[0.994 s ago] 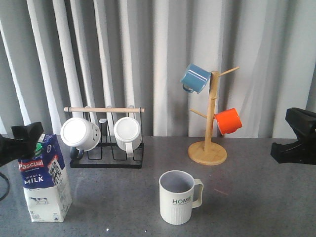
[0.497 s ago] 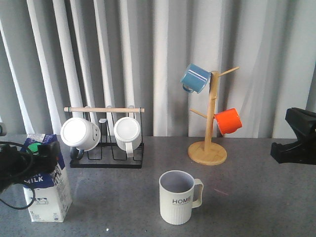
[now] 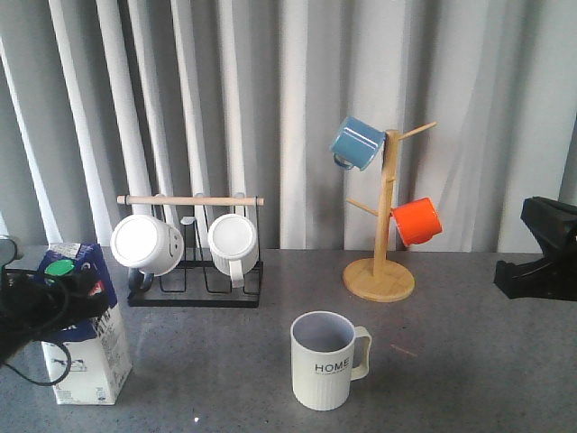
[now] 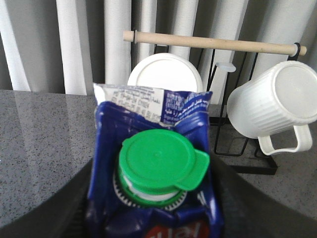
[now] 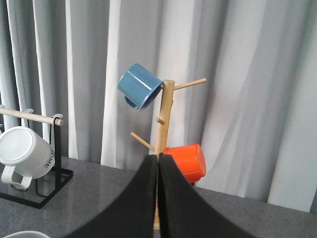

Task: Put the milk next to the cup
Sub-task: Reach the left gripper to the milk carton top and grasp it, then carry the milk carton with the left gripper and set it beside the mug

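Note:
The milk (image 3: 88,361), a blue-and-white carton with a green cap (image 4: 156,161), stands upright at the table's front left. My left gripper (image 3: 56,290) is down over its top, the dark fingers (image 4: 59,213) close along both sides of the gable (image 4: 148,124). The jaws are about half open and closing on the carton. The cup (image 3: 323,361), a cream ribbed mug lettered HOME, stands mid-front, well right of the carton, its handle to the right. My right gripper (image 3: 541,248) rests at the far right, its fingers (image 5: 143,198) pressed together on nothing.
A black wire rack (image 3: 194,287) with a wooden bar holds two white mugs (image 3: 147,244) just behind the carton. Behind and to the right of the cup, a wooden mug tree (image 3: 386,216) carries a blue mug (image 3: 357,142) and an orange mug (image 3: 417,221). Curtains close the back.
My left gripper has moved right and come down over the carton's top, now hiding its red band. Carton, cup and right arm have stayed put.

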You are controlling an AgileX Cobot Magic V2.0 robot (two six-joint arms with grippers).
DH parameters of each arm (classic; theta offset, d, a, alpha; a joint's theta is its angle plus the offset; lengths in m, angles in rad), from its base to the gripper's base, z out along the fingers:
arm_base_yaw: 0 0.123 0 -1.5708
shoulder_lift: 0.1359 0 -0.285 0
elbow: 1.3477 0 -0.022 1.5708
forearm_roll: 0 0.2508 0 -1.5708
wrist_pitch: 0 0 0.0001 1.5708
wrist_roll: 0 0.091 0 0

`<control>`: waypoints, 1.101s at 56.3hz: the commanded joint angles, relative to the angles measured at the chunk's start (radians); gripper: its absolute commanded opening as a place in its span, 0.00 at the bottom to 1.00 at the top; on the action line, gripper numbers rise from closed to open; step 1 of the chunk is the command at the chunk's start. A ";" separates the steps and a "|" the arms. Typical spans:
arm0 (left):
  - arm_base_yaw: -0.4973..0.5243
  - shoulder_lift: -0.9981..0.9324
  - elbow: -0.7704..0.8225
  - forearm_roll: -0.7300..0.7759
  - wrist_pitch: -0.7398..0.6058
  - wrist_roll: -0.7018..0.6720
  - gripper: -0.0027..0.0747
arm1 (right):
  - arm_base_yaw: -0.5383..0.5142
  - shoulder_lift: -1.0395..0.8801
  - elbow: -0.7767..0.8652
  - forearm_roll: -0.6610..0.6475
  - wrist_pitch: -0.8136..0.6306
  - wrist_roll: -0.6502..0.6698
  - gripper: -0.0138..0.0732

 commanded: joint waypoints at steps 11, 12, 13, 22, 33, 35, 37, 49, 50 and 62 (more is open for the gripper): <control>0.001 -0.035 -0.031 -0.006 -0.109 0.003 0.18 | -0.004 -0.020 -0.032 -0.011 -0.069 -0.001 0.15; 0.001 -0.035 -0.031 -0.006 -0.109 0.003 0.17 | -0.004 -0.020 -0.032 -0.011 -0.069 -0.001 0.15; 0.001 -0.035 -0.031 -0.006 -0.109 0.003 0.16 | -0.004 -0.020 -0.032 -0.011 -0.069 -0.001 0.15; 0.001 -0.035 -0.031 -0.006 -0.102 0.003 0.11 | -0.004 -0.020 -0.032 -0.011 -0.068 -0.001 0.15; -0.002 -0.037 -0.031 -0.008 -0.111 0.003 0.10 | -0.004 -0.020 -0.032 -0.011 -0.069 -0.001 0.15; -0.008 -0.039 -0.031 -0.020 -0.117 0.003 0.10 | -0.004 -0.020 -0.032 -0.011 -0.069 -0.001 0.15; -0.022 -0.046 -0.031 -0.058 -0.117 0.011 0.10 | -0.004 -0.020 -0.032 -0.011 -0.069 -0.001 0.15; -0.189 -0.076 -0.031 -0.431 -0.207 0.354 0.11 | -0.004 -0.020 -0.032 -0.011 -0.069 -0.001 0.15; -0.205 -0.076 -0.031 -0.447 -0.217 0.380 0.11 | -0.004 -0.020 -0.032 -0.011 -0.069 -0.001 0.15; -0.435 -0.050 -0.086 -0.669 -0.364 0.617 0.11 | -0.004 -0.020 -0.032 -0.011 -0.069 -0.001 0.15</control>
